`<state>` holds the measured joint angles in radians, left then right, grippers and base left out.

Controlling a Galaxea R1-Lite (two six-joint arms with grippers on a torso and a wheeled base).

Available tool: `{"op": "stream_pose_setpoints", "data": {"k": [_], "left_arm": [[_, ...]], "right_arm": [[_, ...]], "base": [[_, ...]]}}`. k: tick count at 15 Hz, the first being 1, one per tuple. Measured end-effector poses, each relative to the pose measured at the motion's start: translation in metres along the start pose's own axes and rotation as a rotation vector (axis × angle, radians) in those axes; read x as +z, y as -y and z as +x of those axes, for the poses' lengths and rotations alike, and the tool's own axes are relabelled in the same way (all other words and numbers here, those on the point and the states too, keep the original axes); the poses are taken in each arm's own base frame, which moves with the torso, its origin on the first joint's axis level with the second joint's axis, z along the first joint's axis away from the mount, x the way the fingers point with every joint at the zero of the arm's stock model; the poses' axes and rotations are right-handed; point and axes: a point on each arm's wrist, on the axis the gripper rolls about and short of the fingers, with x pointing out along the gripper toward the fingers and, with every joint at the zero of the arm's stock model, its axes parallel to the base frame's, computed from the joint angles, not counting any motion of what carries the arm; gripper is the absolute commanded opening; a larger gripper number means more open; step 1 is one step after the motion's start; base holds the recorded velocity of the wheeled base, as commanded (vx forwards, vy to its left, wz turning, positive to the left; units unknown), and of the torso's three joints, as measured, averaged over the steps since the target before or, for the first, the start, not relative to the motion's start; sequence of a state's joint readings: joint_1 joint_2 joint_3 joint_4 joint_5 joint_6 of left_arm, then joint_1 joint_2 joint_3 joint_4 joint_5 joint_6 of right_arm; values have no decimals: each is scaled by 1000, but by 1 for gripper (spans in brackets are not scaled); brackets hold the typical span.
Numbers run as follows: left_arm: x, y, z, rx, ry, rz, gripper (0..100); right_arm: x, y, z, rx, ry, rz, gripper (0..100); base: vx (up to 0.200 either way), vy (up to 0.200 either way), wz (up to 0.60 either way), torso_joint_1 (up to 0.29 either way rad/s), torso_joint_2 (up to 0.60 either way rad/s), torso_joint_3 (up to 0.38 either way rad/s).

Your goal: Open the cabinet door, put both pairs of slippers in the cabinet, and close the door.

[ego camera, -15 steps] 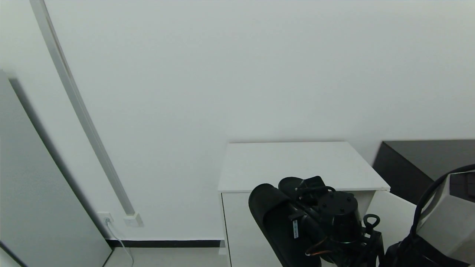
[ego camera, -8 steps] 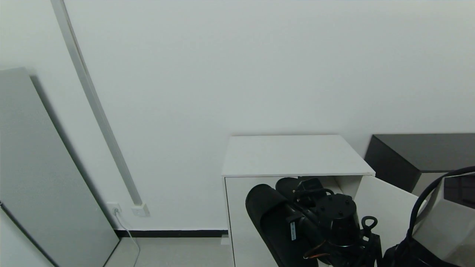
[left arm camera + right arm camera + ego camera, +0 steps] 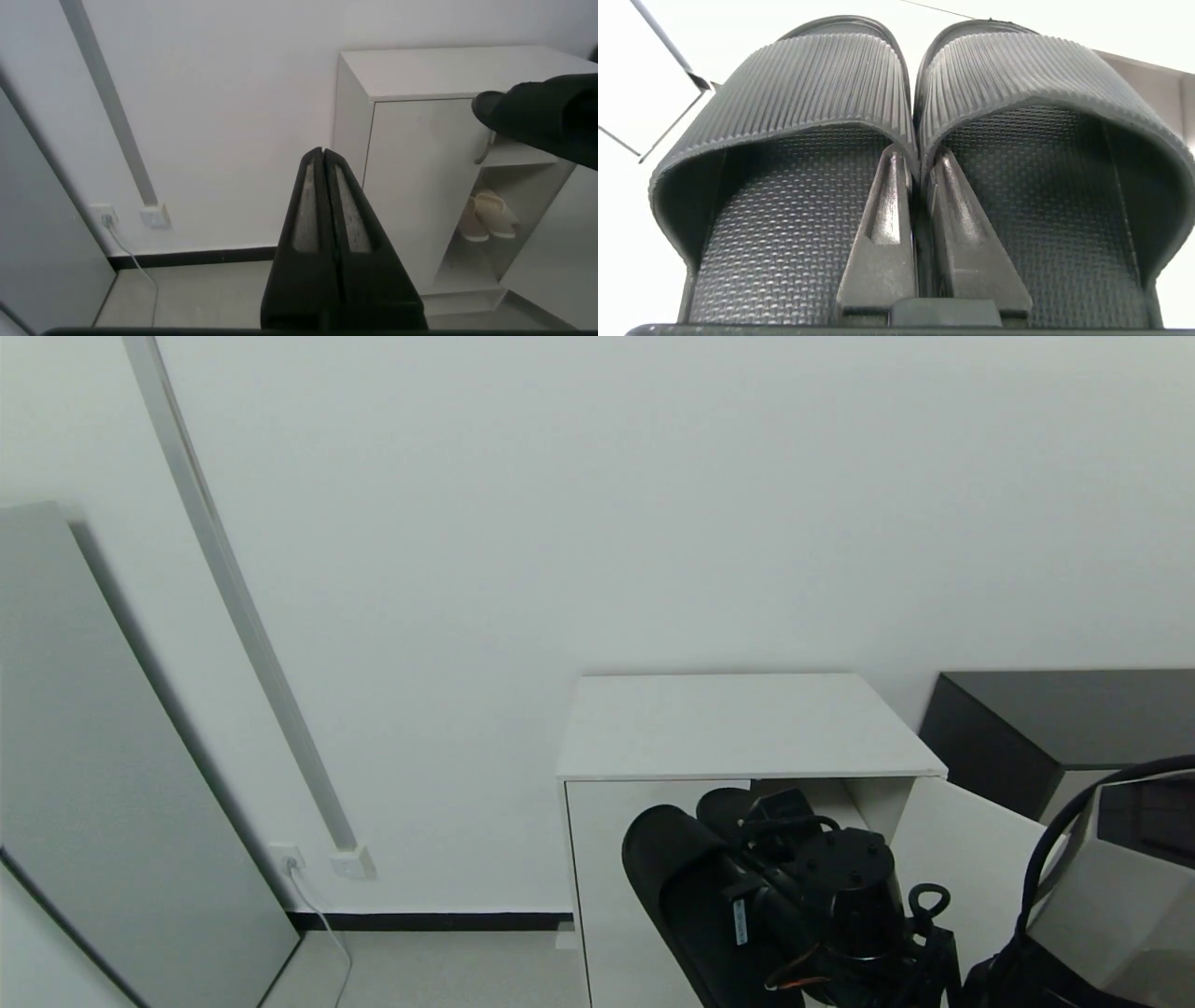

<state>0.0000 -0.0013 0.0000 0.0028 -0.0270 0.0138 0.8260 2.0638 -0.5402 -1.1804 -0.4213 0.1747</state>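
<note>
my left hand: flat tapered fingers pressed together, holding nothing
cabinet: smooth white box, door swung open, pale slippers on a shelf inside
black slippers: ribbed straps, pebbly footbeds, just before the opening
my right hand: clamped on the pair

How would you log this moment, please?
right tool: grips black slippers | cabinet door: open | light slippers: inside cabinet | left tool: shut

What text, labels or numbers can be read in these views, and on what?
No text can be read.
A white tag beside the slippers: too small to read.
No print shows on the cabinet or the sockets.
</note>
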Motion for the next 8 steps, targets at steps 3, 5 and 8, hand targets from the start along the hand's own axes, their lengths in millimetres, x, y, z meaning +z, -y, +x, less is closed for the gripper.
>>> {"op": "stream_pose_setpoints", "data": {"k": [3,5,8], "left_arm": [[0,0,0,0,0,0,0],[0,0,0,2,0,0,0],[0,0,0,0,0,0,0]], "right_arm": [[-1,-1,0,3,-2,-3,0],[-2,0,1,-2,-6,-4,0],[-2,0,0,2,-5,-4,0]], "base": [[0,-200,0,-1,1,-2],[0,-200,0,10,5,-2],[0,-200,0,5,2,1]]}}
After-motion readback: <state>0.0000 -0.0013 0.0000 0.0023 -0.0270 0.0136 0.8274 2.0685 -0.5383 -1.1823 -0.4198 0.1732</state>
